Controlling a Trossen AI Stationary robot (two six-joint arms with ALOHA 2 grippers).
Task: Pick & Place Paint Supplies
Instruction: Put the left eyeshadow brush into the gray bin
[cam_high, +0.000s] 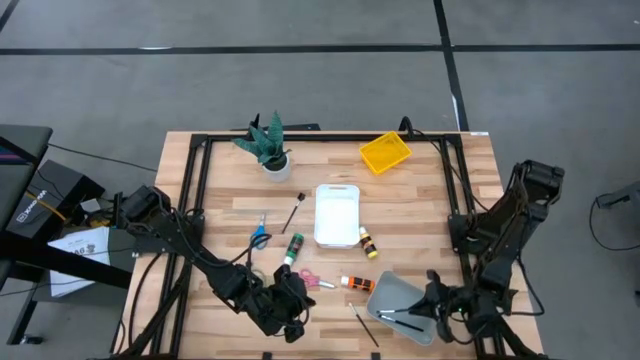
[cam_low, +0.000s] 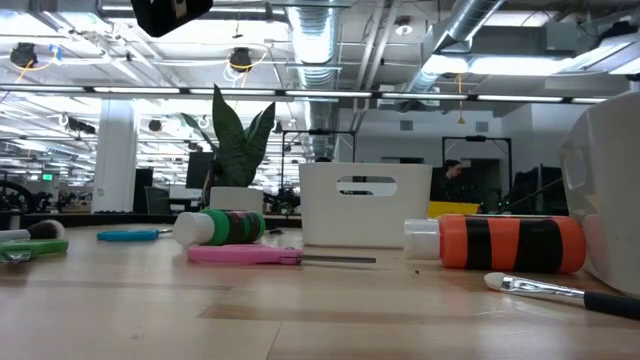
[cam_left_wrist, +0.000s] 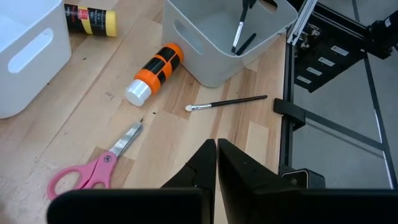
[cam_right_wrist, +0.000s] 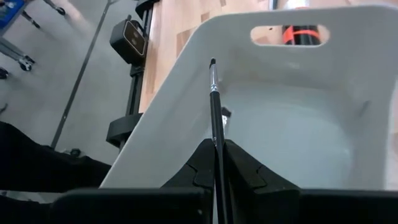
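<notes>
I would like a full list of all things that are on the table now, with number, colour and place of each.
plant: one, green, white pot, back left
yellow tray: one, back right
white tray: one, centre
grey tray: one, front right
bottles: three; green left of white tray, yellow at its right, orange beside grey tray
scissors: three; blue left of centre, pink front centre, green front left
brushes: four sure, dark; one near blue scissors, one on table at front, one held inside grey tray, one lying in it
left fingers: shut, empty, front, near pink scissors
right fingers: shut on brush, at grey tray
</notes>
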